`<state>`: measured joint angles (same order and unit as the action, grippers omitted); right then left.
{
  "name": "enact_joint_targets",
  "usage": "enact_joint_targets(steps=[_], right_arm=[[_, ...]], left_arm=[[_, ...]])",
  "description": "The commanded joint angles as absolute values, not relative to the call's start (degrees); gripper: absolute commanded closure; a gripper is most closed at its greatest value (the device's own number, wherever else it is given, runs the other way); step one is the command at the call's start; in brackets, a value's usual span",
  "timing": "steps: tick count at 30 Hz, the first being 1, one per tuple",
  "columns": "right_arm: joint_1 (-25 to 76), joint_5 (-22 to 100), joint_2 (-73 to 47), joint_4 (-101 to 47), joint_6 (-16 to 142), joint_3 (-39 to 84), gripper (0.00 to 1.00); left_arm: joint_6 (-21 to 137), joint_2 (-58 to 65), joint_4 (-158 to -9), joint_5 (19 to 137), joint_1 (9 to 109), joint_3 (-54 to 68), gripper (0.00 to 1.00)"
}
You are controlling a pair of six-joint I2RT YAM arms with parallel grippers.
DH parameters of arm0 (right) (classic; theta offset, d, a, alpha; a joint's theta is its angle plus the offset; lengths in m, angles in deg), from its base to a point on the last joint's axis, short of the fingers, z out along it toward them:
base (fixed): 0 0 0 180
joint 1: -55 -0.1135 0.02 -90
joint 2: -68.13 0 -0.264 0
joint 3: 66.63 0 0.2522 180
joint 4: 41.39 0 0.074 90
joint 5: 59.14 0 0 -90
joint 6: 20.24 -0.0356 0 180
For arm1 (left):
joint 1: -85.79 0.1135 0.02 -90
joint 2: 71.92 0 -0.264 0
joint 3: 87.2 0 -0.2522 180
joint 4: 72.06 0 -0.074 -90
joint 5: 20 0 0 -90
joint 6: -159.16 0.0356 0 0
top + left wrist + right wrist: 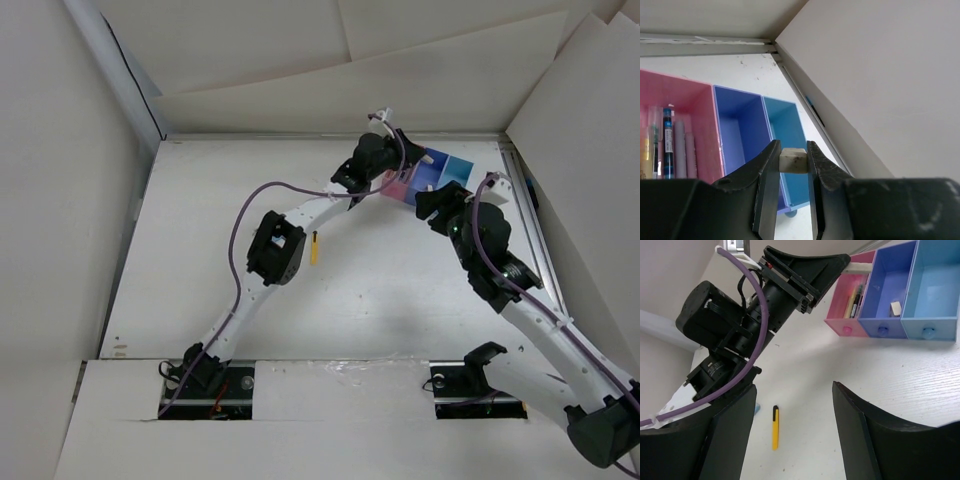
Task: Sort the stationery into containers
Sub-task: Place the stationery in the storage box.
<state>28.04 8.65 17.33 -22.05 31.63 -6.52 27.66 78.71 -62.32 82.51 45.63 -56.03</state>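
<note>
On white tabletop (380,300) — yellow pen (314,248) (white panels (60,150) around).

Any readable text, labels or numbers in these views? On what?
None legible.
Print on the pens in the pink compartment: too blurred to read.
Pale marking on the left arm's housing: too small to read.

The pink compartment (841,315) holds pens (856,299), the blue an eraser (895,308); a yellow pen (775,428) lies apart.
</note>
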Motion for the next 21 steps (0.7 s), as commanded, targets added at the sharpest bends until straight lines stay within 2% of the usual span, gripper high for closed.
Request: enact_joint_targets(steps=[1, 11, 16, 18, 21], right_arm=[[28.37, 8.19, 19.35, -23.68, 32.40, -4.97, 0.32], [28.37, 8.19, 20.94, -23.68, 31.88, -5.50, 0.32], [28.37, 8.72, 20.94, -23.68, 31.88, -5.50, 0.32], [28.37, 8.72, 20.94, -23.68, 31.88, -5.50, 0.32], [28.37, 8.72, 21.99, -23.68, 31.88, -6.02, 0.32]], left_arm=[[29.96, 79.08, -58.75, 81.25, 44.23, -58.94, 0.81], [31.71, 79.60, -58.75, 80.72, 43.69, -58.34, 0.73], [32.24, 78.20, -58.15, 80.72, 43.69, -56.41, 0.52], [32.24, 76.71, -58.14, 80.72, 43.69, -54.91, 0.48], [33.38, 72.67, -57.52, 81.25, 43.69, -50.79, 0.48]])
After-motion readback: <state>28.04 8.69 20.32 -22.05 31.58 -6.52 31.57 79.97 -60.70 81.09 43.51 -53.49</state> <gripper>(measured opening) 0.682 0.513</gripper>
